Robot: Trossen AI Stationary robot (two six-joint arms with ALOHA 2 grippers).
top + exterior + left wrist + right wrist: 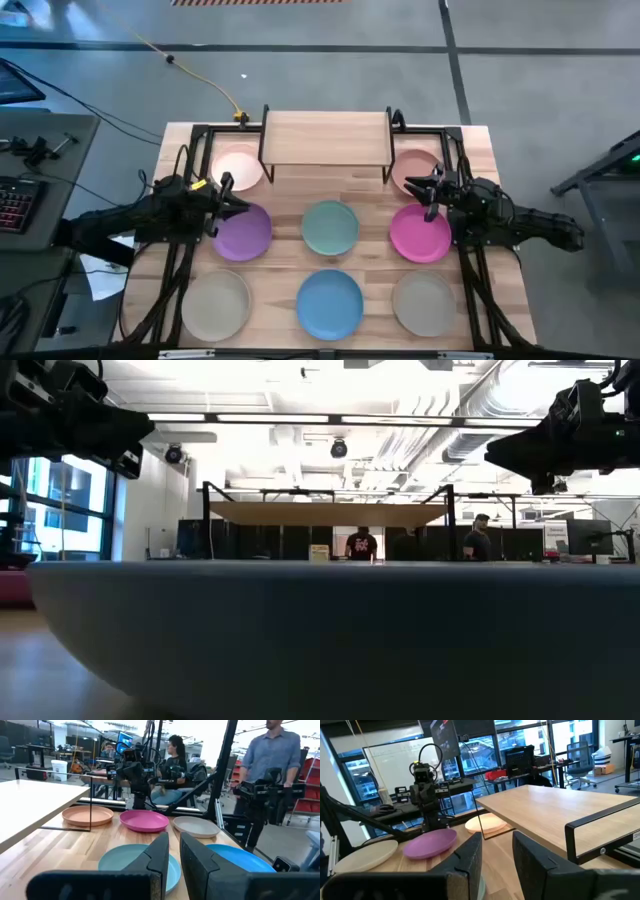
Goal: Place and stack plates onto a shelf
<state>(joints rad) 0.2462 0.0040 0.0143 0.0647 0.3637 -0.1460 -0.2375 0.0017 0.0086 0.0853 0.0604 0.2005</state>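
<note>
The shelf (325,137) stands at the table's far middle with nothing on its wood top. All plates lie flat on the table: pale pink (238,165) and pale pink (415,168) beside the shelf's legs, purple (243,232), teal (330,227) and magenta (420,233) in the middle row, beige (215,305), blue (330,303) and beige (424,303) in the near row. My left gripper (225,195) hovers open between the left pink and purple plates. My right gripper (432,190) hovers open between the right pink and magenta plates. Neither holds anything.
Black frame rails run along the table's left and right sides under both arms. The blue plate's rim (330,630) fills the low view's foreground. People stand and sit beyond the table (280,760). A desk with a keyboard (20,200) lies left of the table.
</note>
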